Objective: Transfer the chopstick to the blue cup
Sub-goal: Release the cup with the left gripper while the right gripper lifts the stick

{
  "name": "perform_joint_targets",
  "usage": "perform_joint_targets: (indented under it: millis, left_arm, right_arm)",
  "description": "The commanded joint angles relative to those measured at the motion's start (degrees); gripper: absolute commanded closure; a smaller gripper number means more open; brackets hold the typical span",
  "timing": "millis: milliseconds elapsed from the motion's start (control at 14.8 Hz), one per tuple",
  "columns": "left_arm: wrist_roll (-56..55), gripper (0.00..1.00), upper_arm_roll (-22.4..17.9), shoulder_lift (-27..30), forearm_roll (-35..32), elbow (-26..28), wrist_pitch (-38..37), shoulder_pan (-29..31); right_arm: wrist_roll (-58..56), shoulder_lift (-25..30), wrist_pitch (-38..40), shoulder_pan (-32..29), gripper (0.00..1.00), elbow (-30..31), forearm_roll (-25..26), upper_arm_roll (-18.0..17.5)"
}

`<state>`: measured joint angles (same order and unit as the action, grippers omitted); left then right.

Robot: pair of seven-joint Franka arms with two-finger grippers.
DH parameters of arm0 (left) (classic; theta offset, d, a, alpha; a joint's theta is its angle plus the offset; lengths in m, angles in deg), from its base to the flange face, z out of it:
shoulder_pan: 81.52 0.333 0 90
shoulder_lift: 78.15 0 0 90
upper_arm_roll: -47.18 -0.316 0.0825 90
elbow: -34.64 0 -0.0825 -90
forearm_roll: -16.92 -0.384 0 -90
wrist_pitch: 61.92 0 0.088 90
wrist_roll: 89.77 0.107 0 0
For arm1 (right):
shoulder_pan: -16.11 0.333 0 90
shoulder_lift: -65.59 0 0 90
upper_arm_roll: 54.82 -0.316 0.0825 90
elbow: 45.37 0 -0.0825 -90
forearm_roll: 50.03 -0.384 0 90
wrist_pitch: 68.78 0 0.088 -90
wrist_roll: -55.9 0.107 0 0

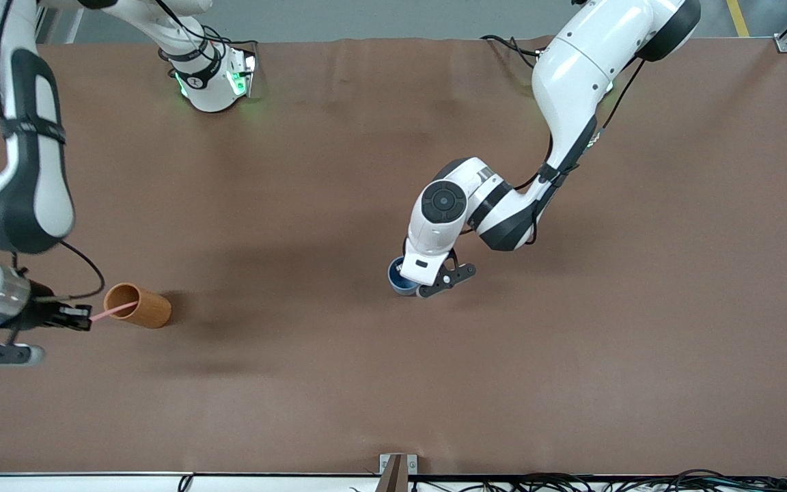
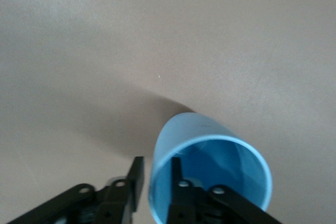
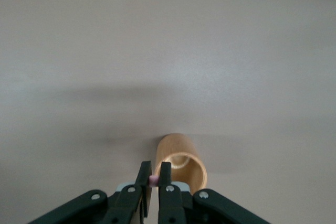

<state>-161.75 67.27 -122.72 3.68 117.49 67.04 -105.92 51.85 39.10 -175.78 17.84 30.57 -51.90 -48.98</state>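
A: Right gripper (image 3: 154, 182): clamped on chopstick (image 1: 115, 311), its tip in orange cup (image 1: 138, 305).
B: Left gripper (image 2: 156, 178): fingers loosely astride blue cup (image 2: 210, 169) wall. Risk: stick snags, tipping orange cup.

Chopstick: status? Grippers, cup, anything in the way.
Right gripper shut on chopstick, its tip in orange cup. Left gripper straddles blue cup wall, one finger inside. Nothing between cups.
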Motion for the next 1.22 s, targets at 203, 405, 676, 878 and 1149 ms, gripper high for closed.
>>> perform_joint_targets:
  millis: [203,405,676,878,1149]
  left_arm:
    - [10.4,0.0,0.7,12.0,-0.4,-0.3,-15.1,5.8]
    - [23.5,0.0,0.0,18.6,1.8,0.0,-22.9,11.1]
    - [44.2,0.0,-9.7,26.6,8.0,0.8,-28.3,13.1]
    - [60.5,0.0,-18.6,31.8,12.4,2.1,-31.9,13.1]
    - [73.1,0.0,-20.4,38.1,12.4,1.7,-39.4,16.7]
  right_arm:
    - [1.5,11.3,5.6,1.6,0.96,2.8,-0.1,-5.6]
    - [10.6,12.5,5.0,1.6,0.97,2.5,0.2,-13.8]
    - [13.3,12.3,-5.0,3.6,0.97,2.5,0.6,-22.2]
    - [13.4,10.7,-10.8,6.0,0.97,2.6,1.1,-25.8]
    - [19.1,6.6,-15.8,10.3,0.97,3.1,7.8,-31.2]
